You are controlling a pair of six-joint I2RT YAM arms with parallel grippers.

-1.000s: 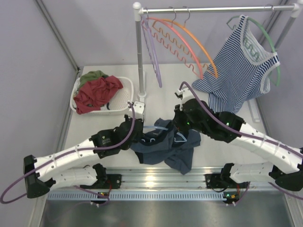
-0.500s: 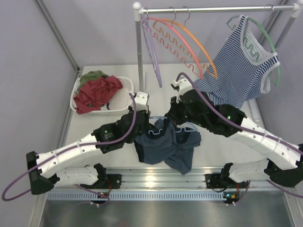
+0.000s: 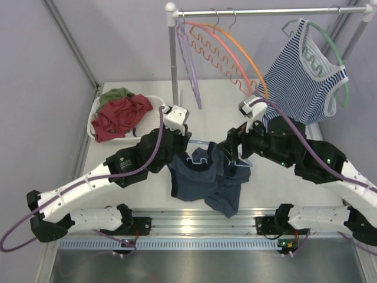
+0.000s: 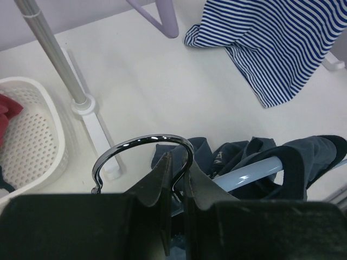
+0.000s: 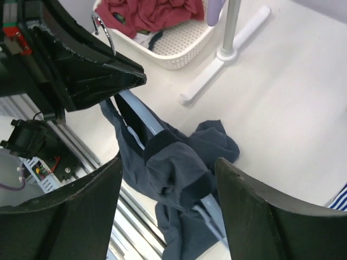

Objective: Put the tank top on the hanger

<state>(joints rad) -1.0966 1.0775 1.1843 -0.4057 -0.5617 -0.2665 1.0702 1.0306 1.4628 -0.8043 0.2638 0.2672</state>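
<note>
Above the table [image 3: 219,118], left tool [image 4: 177,168] clamps hanger [image 4: 246,177] carrying tank top [image 3: 203,180].

A white bench [image 3: 206,121] is sitting between pale lavender walls [image 3: 41,88], with a grey strut [image 3: 70,41] running down toward the far-left corner. A clothes rack's white post [image 3: 173,65] is standing near the far edge on a flat foot [image 4: 87,105] and carrying a metal rail [image 3: 265,10] across to the right. A slotted aluminium beam [image 3: 200,219] is lining the near edge, and soft, even light is glinting off it.
</note>
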